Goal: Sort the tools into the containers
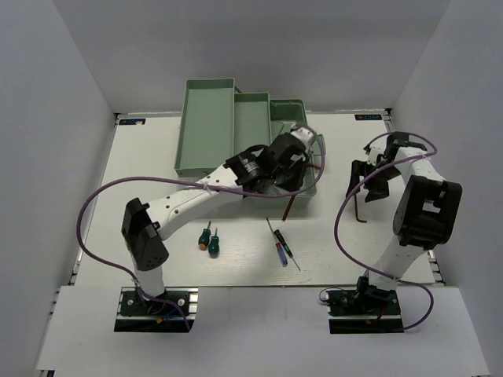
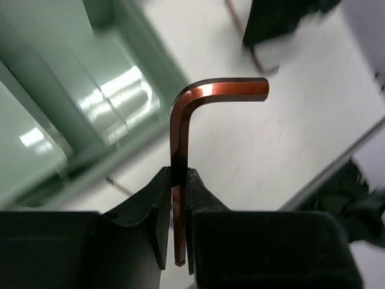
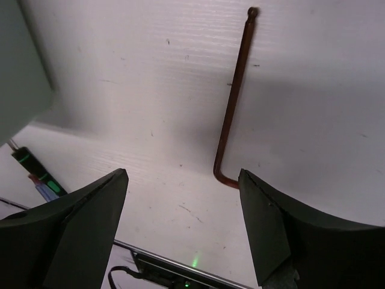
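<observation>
The left gripper [image 2: 178, 180] pinches a copper-toned hex key [image 2: 179, 132] by its long leg, with the bent end sticking out beyond the fingers, near the front edge of the sage-green toolbox [image 1: 206, 118]. The right gripper [image 3: 182, 177] is spread wide (nothing between its jaws) above a second hex key [image 3: 231, 108] that lies on the tabletop [image 3: 120, 90].
</observation>
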`<act>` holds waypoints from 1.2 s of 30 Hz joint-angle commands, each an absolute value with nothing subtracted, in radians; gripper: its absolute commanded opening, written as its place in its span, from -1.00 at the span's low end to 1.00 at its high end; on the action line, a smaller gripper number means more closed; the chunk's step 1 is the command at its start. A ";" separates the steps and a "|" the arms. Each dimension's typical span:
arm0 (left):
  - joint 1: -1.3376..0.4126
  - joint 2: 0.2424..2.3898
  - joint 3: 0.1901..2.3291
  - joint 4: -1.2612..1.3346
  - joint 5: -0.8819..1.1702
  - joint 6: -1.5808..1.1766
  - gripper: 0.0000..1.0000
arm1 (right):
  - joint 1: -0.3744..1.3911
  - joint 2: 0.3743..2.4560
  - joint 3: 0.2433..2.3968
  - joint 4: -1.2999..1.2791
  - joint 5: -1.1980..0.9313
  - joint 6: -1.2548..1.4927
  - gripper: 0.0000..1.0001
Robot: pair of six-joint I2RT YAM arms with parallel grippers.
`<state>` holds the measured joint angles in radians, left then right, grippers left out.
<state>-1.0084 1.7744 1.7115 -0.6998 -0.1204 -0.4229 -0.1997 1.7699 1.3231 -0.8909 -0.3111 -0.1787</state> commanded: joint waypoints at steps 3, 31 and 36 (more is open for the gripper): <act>-0.951 1.952 1.991 -0.727 -0.305 -0.353 -1.00 | -0.181 1.833 1.296 -0.839 -0.324 -0.255 0.60; -0.802 2.076 2.266 -0.661 -0.121 -0.256 0.39 | -0.123 1.959 1.212 -0.692 -0.202 -0.186 -0.99; -0.824 1.644 1.708 -0.580 -0.091 -0.206 -0.08 | -0.123 1.870 1.328 -0.782 -0.345 -0.248 -1.00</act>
<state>-0.8043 1.9099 1.9209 -0.6147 -0.1368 -0.2474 -0.1303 1.8935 1.2507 -0.7410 -0.2272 -0.2024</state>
